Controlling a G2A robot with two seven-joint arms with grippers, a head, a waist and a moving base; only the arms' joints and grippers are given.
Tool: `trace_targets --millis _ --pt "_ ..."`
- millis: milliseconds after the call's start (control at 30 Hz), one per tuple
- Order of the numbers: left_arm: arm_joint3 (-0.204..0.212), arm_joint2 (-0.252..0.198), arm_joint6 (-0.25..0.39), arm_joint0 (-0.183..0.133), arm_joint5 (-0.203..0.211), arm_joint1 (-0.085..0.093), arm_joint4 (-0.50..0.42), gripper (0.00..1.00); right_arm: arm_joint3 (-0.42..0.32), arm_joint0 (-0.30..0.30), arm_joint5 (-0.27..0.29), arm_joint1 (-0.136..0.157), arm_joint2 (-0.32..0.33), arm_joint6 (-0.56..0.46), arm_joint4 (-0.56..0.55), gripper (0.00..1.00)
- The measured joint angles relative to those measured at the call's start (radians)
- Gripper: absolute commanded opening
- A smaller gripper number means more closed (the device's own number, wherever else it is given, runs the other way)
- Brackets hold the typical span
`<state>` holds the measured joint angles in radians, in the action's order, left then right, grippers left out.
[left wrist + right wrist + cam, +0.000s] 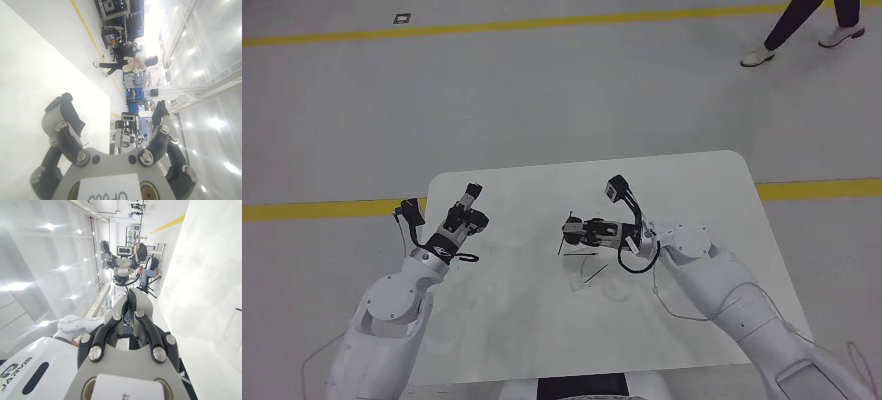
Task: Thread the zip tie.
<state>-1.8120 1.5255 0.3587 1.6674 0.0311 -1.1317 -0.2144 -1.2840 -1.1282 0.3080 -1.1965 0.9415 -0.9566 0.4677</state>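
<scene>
Top view: zip tie on white table, grey floor

1. The white table stands on a pale grey floor.
2. A yellow line runs across the floor far behind the table.
3. A second yellow line comes out from both sides of the table.
4. Blue shelves and screens stand well beyond the table.
5. Bright lights shine high above the table.
</scene>
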Motion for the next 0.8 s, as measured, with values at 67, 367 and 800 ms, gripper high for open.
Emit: trace_targets --millis 67,367,800 --pt "0.0 0.0 0.0 0.0 0.0 0.0 0.0 1.0 0.0 0.0 0.0 0.0 0.0 0.0 -0.001 0.0" --pt "0.0 0.0 0.0 0.0 0.0 0.0 0.0 1.0 -0.002 -0.002 -0.002 0.0 0.0 0.004 -0.003 0.0" --pt "0.0 0.0 0.0 0.0 0.0 0.0 0.0 1.0 -0.04 0.001 -0.1 -0.008 0.009 0.126 -0.014 0.0"
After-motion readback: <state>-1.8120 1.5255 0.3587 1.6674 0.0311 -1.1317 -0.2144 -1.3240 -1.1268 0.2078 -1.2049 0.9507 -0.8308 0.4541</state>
